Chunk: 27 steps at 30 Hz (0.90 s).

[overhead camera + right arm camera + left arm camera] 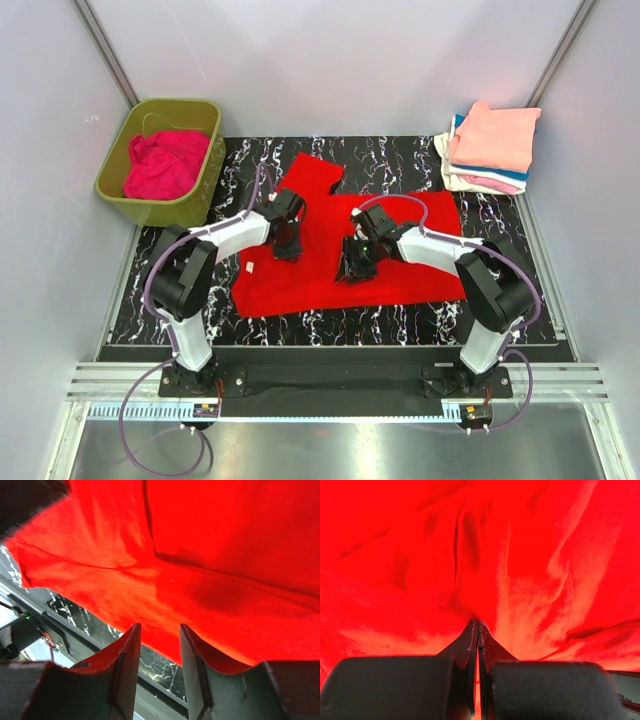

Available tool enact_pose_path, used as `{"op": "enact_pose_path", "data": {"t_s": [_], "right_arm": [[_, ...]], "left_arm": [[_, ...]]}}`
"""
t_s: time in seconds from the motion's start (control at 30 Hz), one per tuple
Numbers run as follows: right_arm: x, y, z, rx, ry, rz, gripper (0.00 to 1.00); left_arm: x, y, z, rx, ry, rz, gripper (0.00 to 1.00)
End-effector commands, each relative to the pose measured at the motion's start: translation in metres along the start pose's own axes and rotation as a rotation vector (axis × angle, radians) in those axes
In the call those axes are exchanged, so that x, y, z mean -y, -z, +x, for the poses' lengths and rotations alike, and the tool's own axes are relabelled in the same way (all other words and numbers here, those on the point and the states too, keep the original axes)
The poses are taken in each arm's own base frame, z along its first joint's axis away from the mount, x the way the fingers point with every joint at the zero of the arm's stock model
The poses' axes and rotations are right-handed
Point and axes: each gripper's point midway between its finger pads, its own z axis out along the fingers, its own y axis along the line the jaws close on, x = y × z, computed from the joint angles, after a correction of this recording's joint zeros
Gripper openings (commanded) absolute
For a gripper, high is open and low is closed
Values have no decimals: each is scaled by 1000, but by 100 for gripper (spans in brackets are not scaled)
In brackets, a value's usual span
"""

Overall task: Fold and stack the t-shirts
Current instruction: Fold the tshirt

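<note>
Cloth this thin is light and limp, sagging wherever unsupported, so it is best pinched at a hem or corner. The red t-shirt [315, 275] lies spread on the black marbled mat [400, 160], its long axis roughly left to right. One lobe points away from the arms, and the collar end is unclear. The left gripper [287, 250] is clamped on a gathered fold. The right gripper [352, 270] has its jaws narrowly apart, empty.

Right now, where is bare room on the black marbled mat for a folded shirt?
Bare mat: the rear strip between the bright red t-shirt and the folded peach-topped stack, plus the front edge. Crowded: the shirt-covered centre.
</note>
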Motion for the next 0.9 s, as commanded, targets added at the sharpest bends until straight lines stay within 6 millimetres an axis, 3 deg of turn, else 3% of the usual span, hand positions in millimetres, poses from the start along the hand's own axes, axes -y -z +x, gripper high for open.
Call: {"op": "enact_pose_path", "data": {"t_s": [0.0, 0.37, 0.47, 0.53, 0.57, 0.63, 0.67, 0.7, 0.73, 0.83, 0.87], "right_arm": [[-4, 0, 3, 7, 19, -38, 43], [13, 2, 24, -22, 28, -9, 42], [15, 2, 28, -34, 30, -10, 41], [14, 4, 28, -35, 32, -12, 41], [13, 5, 29, -37, 32, -12, 41], [10, 9, 26, -29, 45, -14, 41], [9, 14, 25, -21, 51, -8, 41], [7, 18, 23, -12, 60, -7, 41], [6, 21, 21, 0, 77, -6, 43], [7, 35, 18, 50, 113, 11, 58], [6, 42, 15, 86, 127, 15, 80]], "left_arm": [[-5, 2, -27, 54, -4, -31, 0], [-41, -8, -70, 53, 16, -118, 0], [-42, 6, -114, 111, 21, -123, 0], [-53, 10, -131, 116, 36, -151, 0], [-46, 23, -155, 168, 34, -131, 0], [-52, 25, -169, 168, 43, -141, 0], [-45, 37, -190, 218, 35, -118, 2], [-43, 33, -195, 216, 33, -97, 6], [-38, 36, -203, 231, 28, -71, 17], [-12, 37, -235, 308, -11, 60, 32], [-4, 45, -253, 351, -20, 95, 36]]}}
